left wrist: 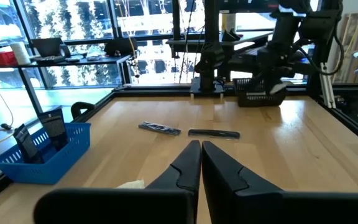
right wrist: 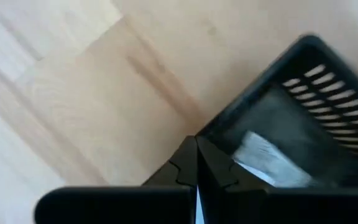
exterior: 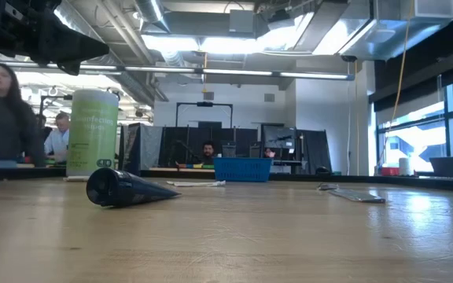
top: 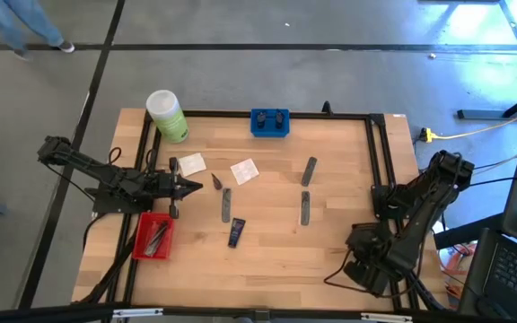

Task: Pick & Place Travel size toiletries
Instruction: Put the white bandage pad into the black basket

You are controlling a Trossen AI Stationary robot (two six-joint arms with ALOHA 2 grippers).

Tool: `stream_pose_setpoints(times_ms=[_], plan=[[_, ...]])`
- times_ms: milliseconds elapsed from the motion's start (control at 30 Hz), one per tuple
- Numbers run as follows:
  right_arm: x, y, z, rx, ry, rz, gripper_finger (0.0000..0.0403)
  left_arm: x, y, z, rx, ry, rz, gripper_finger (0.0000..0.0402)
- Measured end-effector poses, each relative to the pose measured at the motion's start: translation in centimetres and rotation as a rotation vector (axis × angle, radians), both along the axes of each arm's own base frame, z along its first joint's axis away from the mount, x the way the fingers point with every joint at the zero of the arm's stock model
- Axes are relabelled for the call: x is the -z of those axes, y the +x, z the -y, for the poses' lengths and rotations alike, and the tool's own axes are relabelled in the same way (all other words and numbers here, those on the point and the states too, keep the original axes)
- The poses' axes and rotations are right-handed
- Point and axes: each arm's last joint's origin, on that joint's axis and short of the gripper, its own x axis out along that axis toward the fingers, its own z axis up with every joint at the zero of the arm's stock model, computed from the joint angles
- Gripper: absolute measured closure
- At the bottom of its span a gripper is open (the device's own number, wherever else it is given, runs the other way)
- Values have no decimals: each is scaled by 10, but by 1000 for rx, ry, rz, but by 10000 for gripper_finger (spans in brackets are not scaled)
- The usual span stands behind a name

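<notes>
Your left gripper [top: 194, 187] hovers with fingers pressed together and empty, just left of the dark cone [top: 216, 182] at the table's left-centre, so open wide and straddle it squarely, while the right gripper [right wrist: 196, 163], also closed and empty, moves over the black tray [right wrist: 303, 124].

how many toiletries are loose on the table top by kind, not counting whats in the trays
slim grey tubes: 3
flat white sachets: 2
dark cones: 1
dark navy tubes: 1
total: 7
</notes>
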Motion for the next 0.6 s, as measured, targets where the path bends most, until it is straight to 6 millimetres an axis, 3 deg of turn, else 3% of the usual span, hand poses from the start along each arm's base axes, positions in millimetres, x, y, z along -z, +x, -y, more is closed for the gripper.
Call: stream_pose_setpoints(times_ms=[200, 600], plan=[[6, 2, -8, -55, 95, 31, 403, 0, 0, 0, 0, 0, 0, 393], [6, -9, 5, -16, -41, -64, 403, 0, 0, 0, 0, 0, 0, 393]])
